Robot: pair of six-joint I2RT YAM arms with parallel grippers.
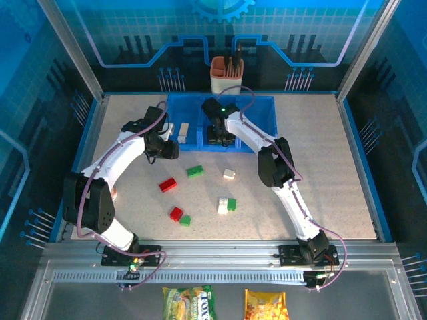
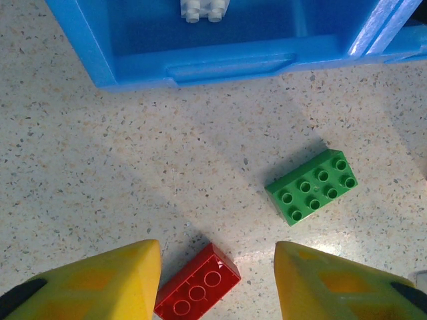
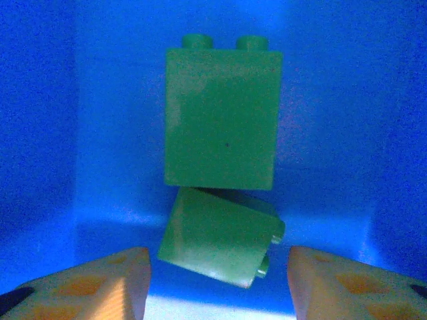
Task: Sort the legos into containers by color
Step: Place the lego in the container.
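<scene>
My left gripper (image 2: 217,250) hangs open over the table, just in front of the blue tray of containers (image 2: 200,63). A red lego (image 2: 197,290) lies on the table below and between its yellow fingers, touching neither. A green lego (image 2: 311,187) lies to its right. Inside the middle compartment, my right gripper (image 3: 217,253) is open. A tilted green lego (image 3: 220,237) rests loose between its fingers, below an upright green one (image 3: 220,113). From above, the left gripper (image 1: 163,147) is near the tray's (image 1: 263,107) left corner. Cream legos (image 1: 183,131) lie in the left compartment.
Loose on the table are a red lego (image 1: 168,185), a green one (image 1: 195,171), a white one (image 1: 229,175), a white-and-green pair (image 1: 225,205) and a red-and-green pair (image 1: 179,215). An orange-and-white cup (image 1: 225,75) stands behind the tray. Snack packets (image 1: 190,301) lie near the front.
</scene>
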